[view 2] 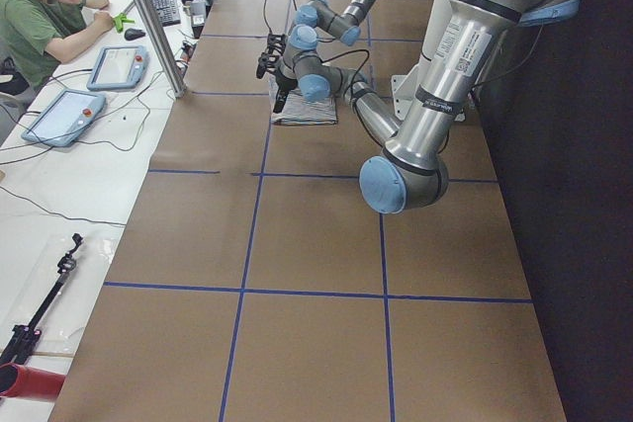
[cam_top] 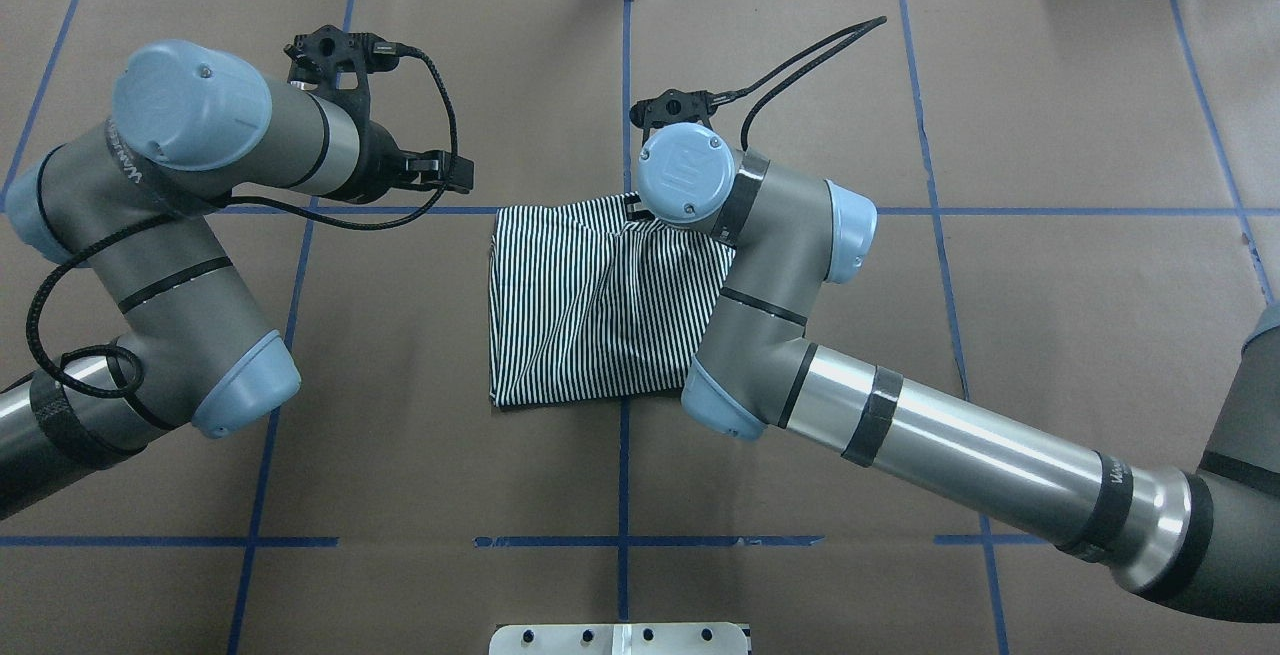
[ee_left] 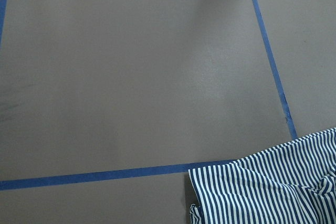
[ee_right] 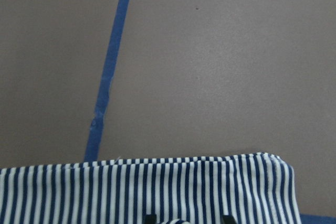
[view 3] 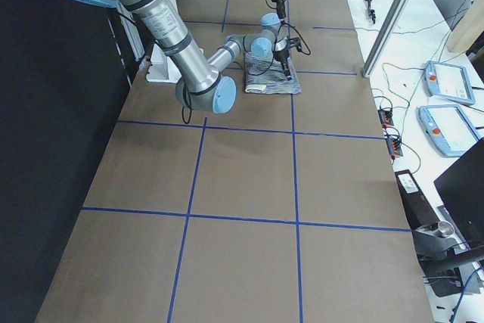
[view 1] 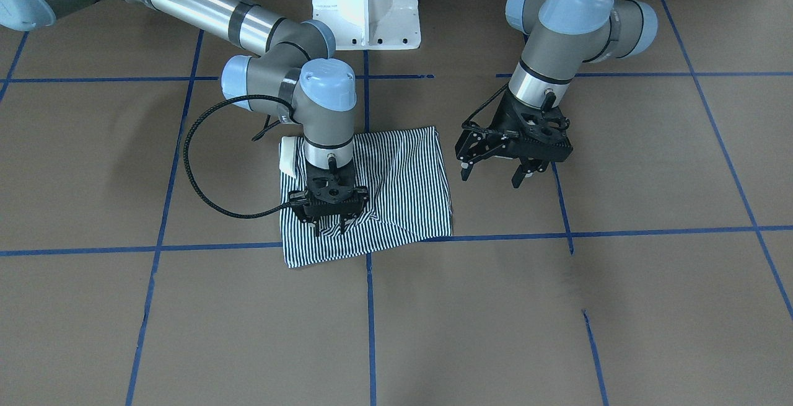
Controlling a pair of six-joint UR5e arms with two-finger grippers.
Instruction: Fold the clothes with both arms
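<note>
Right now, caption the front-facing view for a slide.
Right gripper on the folded striped shirt; left gripper open beside it.

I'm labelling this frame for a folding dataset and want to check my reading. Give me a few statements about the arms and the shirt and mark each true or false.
1. The left gripper is open and hangs over the bare table, clear of the shirt. True.
2. The shirt lies spread out flat with both sleeves out. False: it is folded into a compact, roughly rectangular bundle, and the white collar shows at one edge.
3. The right gripper is down on the shirt, with its fingertips in the striped fabric. True.
4. No person shows in any view. False: a person in a green top sits beside the table in the exterior left view.
</note>
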